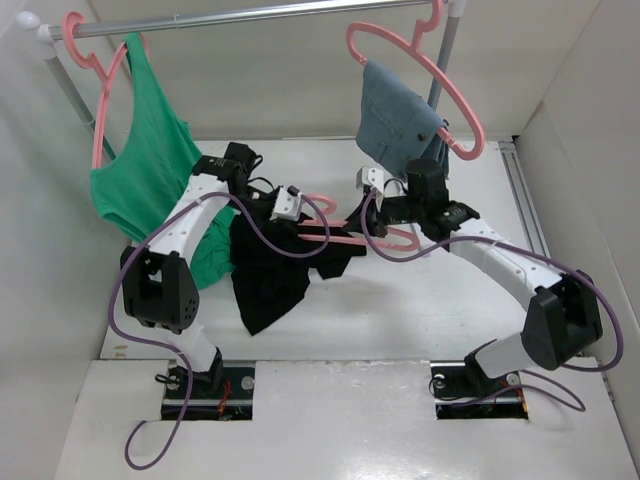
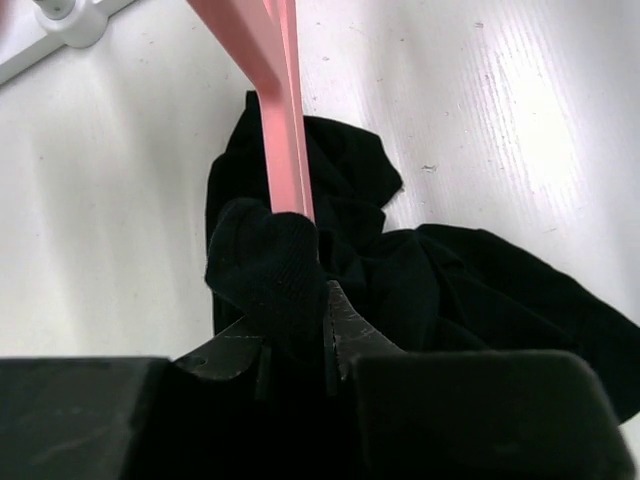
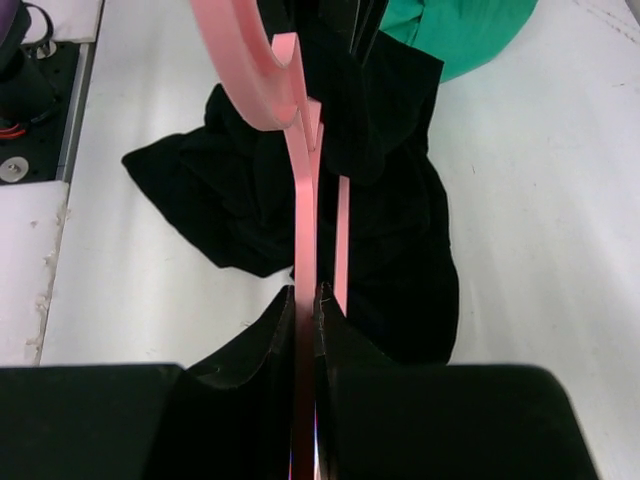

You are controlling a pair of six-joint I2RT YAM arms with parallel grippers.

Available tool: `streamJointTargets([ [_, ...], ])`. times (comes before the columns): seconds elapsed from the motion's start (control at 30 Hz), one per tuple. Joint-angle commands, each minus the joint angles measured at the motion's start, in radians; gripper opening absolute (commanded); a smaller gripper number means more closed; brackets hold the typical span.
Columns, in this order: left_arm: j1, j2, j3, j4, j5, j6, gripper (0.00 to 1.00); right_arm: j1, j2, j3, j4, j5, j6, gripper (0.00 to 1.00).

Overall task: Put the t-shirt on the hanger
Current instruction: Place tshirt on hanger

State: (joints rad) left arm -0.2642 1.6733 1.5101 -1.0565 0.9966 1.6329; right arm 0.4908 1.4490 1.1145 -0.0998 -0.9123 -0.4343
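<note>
The black t-shirt point(image 1: 270, 275) hangs bunched from the pink hanger point(image 1: 340, 232), which is held level above the table. My left gripper point(image 1: 288, 208) is shut on a fold of the t-shirt point(image 2: 270, 270) at the hanger's left arm point(image 2: 285, 140). My right gripper point(image 1: 385, 212) is shut on the hanger's bar point(image 3: 304, 260), its jaws tight on both sides. In the right wrist view the t-shirt point(image 3: 390, 200) drapes over the far half of the hanger, with the curved hook point(image 3: 245, 70) above. The chest mark and label are hidden.
A green tank top point(image 1: 150, 170) hangs on a pink hanger point(image 1: 95, 80) at the rail's left. A grey-blue garment point(image 1: 400, 125) hangs on another pink hanger point(image 1: 440, 80) at the right. The metal rail point(image 1: 250, 15) runs across the back. White walls enclose the table point(image 1: 420, 300).
</note>
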Motion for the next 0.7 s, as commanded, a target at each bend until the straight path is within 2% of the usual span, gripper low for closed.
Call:
streamJointTargets([
  [0.0,-0.021,-0.047,0.025,-0.074,0.044,0.009,0.00,0.015,-0.004,0.065,0.098,-0.034,-0.021,0.00],
  [0.07,-0.009,-0.060,0.013,-0.074,0.043,0.008,0.00,0.015,-0.004,0.053,0.098,-0.057,-0.021,0.01],
  [0.1,0.000,-0.090,-0.008,-0.074,0.021,0.025,0.00,0.015,-0.004,0.053,0.054,-0.057,-0.021,0.21],
  [0.13,0.000,-0.105,-0.031,-0.074,-0.005,0.051,0.00,0.005,-0.028,0.042,0.031,-0.069,-0.021,0.33],
  [0.2,0.000,-0.168,-0.118,-0.057,-0.093,0.146,0.00,-0.009,-0.048,0.031,-0.030,-0.091,-0.047,0.53],
  [0.27,0.000,-0.199,-0.168,-0.057,-0.133,0.189,0.00,-0.018,-0.078,0.042,-0.177,-0.082,-0.130,0.69],
  [0.3,0.000,-0.222,-0.189,-0.072,-0.174,0.256,0.00,-0.018,-0.078,0.057,-0.234,-0.059,-0.161,0.75],
  [0.33,0.000,-0.233,-0.226,-0.073,-0.183,0.257,0.00,-0.018,-0.078,0.076,-0.332,-0.048,-0.188,0.79],
  [0.43,0.000,-0.256,-0.263,-0.073,-0.199,0.312,0.00,-0.018,-0.078,0.143,-0.383,-0.007,-0.208,0.84],
  [0.57,0.000,-0.279,-0.295,-0.062,-0.199,0.324,0.00,0.008,-0.012,0.165,-0.185,0.073,-0.061,0.84],
  [0.67,0.000,-0.288,-0.306,-0.062,-0.199,0.338,0.00,0.060,0.137,0.286,-0.161,0.200,0.012,0.84],
])
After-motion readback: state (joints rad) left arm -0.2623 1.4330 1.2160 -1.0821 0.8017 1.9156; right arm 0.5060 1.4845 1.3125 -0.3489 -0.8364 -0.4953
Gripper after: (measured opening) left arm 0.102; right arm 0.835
